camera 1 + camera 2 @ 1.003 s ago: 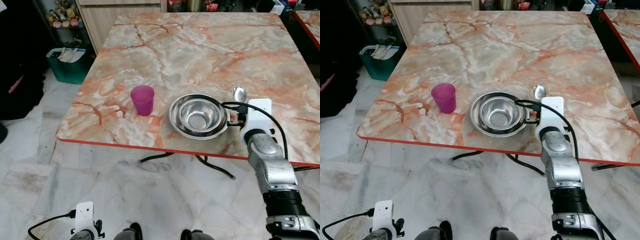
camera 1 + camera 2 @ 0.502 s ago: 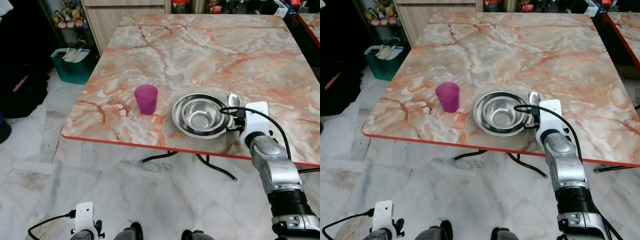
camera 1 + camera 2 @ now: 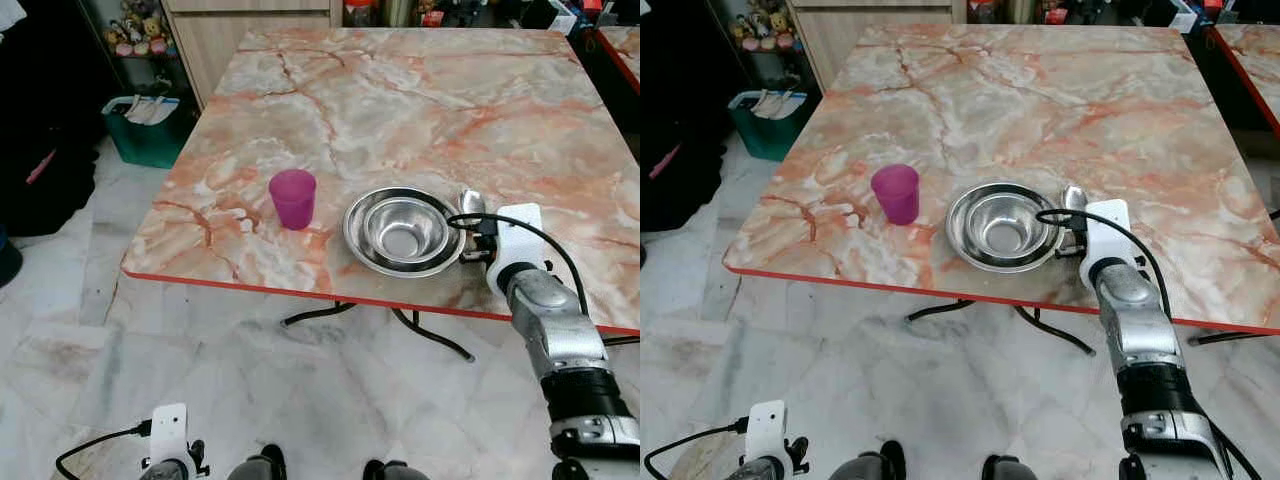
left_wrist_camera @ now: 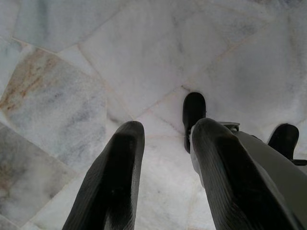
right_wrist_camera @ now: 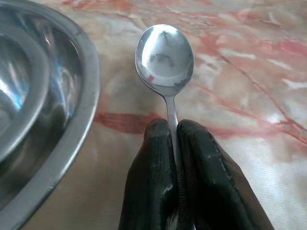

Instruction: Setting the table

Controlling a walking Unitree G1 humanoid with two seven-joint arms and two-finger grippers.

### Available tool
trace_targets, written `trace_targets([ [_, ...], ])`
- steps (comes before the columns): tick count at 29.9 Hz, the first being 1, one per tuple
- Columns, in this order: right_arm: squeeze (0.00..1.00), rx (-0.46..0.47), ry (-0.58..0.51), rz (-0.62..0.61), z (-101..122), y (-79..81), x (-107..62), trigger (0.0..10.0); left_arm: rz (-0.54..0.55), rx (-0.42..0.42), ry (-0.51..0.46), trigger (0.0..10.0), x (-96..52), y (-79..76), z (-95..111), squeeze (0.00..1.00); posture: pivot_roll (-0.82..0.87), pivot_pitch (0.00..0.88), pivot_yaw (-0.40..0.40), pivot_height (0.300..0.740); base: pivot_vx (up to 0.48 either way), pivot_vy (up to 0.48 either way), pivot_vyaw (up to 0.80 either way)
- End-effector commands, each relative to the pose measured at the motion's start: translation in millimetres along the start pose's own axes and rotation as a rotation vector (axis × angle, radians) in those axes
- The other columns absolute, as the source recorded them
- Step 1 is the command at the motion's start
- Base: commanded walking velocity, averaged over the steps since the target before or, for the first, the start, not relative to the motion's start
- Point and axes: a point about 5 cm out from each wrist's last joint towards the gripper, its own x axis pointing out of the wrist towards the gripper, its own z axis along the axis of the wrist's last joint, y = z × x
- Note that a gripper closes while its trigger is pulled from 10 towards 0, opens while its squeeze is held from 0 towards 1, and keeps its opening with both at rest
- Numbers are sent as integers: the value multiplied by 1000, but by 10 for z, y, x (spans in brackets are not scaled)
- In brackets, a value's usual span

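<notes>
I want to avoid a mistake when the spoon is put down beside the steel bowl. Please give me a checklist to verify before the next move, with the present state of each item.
1. Grip: right gripper fingers closed on the spoon handle: ok.
2. Spoon apart from the bowl rim: ok.
3. Spoon height over the table: cannot tell.
4. Bare table to the right of the bowl: ok.
5. Purple cup upright, left of the bowl, away from the arm: ok.
6. Left gripper idle over the floor: ok.
</notes>
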Motion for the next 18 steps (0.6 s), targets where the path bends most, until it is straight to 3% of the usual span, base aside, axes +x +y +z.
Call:
trace_targets([
  [1, 0, 13, -1, -4, -6, -17, 18, 10000, 18, -15, 29, 10000, -20, 59, -92, 0, -47, 193, 55, 740, 0, 0, 0],
  [18, 0, 33, -6, 70, -60, 197, 63, 10000, 28, -11, 32, 10000, -24, 85, -101, 0, -43, 194, 54, 740, 0, 0, 0],
])
